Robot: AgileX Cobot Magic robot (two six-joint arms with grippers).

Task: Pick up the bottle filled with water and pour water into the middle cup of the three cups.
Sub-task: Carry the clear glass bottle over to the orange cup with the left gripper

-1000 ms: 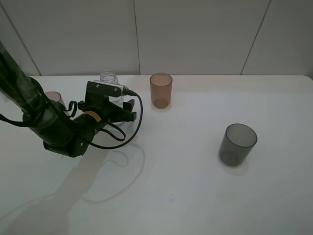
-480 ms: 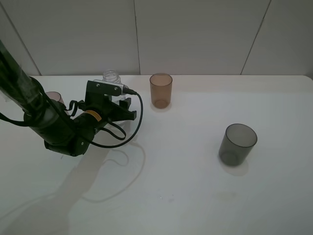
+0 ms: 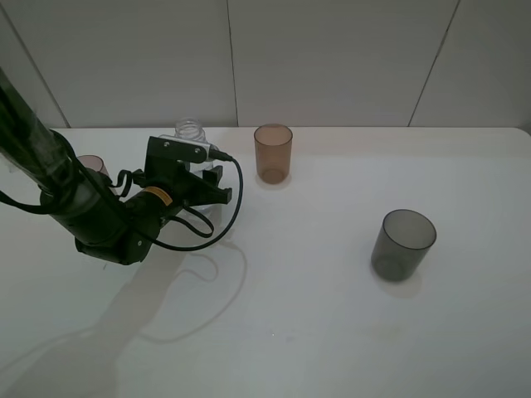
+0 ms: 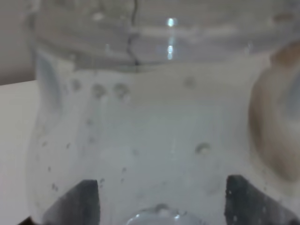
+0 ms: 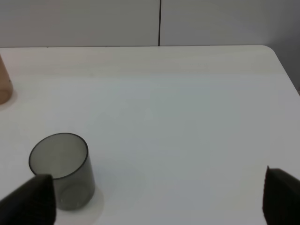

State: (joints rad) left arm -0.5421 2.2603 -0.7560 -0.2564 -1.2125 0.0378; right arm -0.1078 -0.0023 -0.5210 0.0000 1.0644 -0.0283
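The clear bottle stands on the white table at the back left, only its neck showing above my left gripper. In the left wrist view the bottle fills the frame, with a dark fingertip on each side of its body, so the gripper is closed around it. The amber middle cup stands upright to the right of the bottle, apart from it. My right gripper is open and empty and does not show in the exterior view.
The dark grey cup stands at the right middle and also shows in the right wrist view. The pinkish-brown cup is half hidden behind the left arm. The table's right edge runs near the right gripper.
My left gripper closed around the bottle about half a second ago, and the bottle's neck shifted slightly right. Nothing has moved in the last half second.
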